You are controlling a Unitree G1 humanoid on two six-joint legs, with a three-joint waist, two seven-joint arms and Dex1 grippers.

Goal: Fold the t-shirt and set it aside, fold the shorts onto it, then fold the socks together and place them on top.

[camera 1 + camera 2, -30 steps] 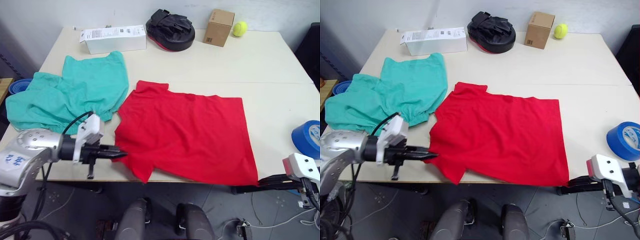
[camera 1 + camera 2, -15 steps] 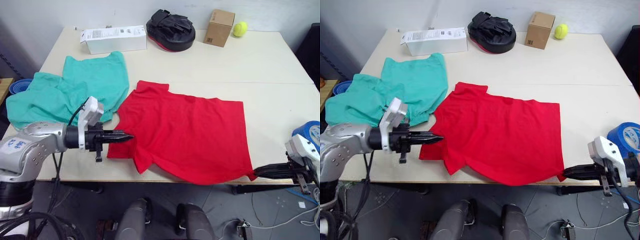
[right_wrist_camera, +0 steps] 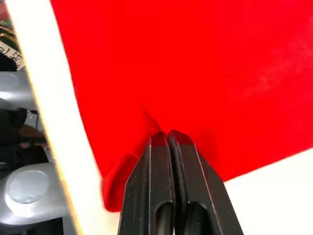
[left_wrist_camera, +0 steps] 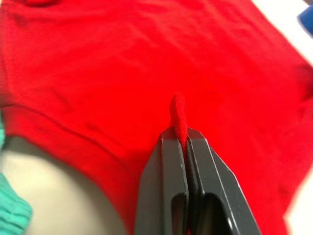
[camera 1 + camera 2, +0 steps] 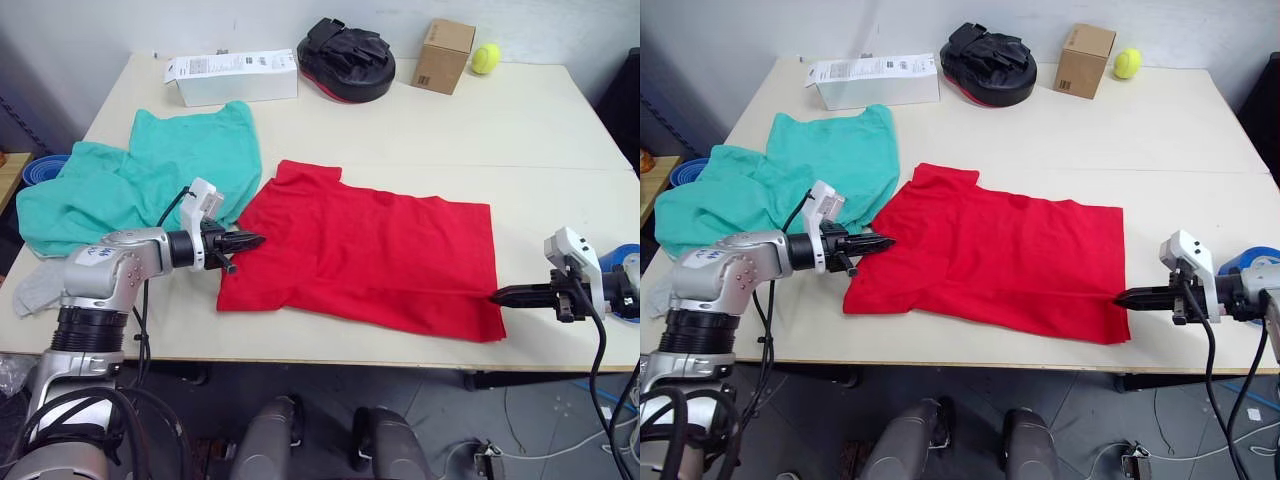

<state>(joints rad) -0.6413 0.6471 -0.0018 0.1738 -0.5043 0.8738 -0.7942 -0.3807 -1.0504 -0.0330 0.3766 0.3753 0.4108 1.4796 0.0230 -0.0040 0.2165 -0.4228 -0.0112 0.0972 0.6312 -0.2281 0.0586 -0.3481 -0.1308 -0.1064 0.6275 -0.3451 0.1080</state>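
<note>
The red t-shirt (image 5: 370,250) lies spread in the middle of the table, its near part doubled over along a straight fold. My left gripper (image 5: 258,239) is shut on a pinch of red fabric (image 4: 178,115) at the shirt's left side. At the near right corner, my right gripper (image 5: 496,297) is shut on the shirt's edge (image 3: 146,122). The teal-green shorts (image 5: 150,185) lie crumpled to the left, touching the shirt's sleeve. A light grey soft piece (image 5: 32,285), the socks as far as I can tell, sits at the table's left edge beside my left arm.
Along the far edge stand a white carton (image 5: 232,75), a black padded mitt (image 5: 345,58), a small cardboard box (image 5: 443,55) and a yellow-green tennis ball (image 5: 486,57). A blue tape roll (image 5: 628,255) lies just behind my right gripper. The table's far right is bare.
Both grippers have moved farther in over the table, carrying the shirt's near edge with them. The hanging part now lies folded over on the shirt.
</note>
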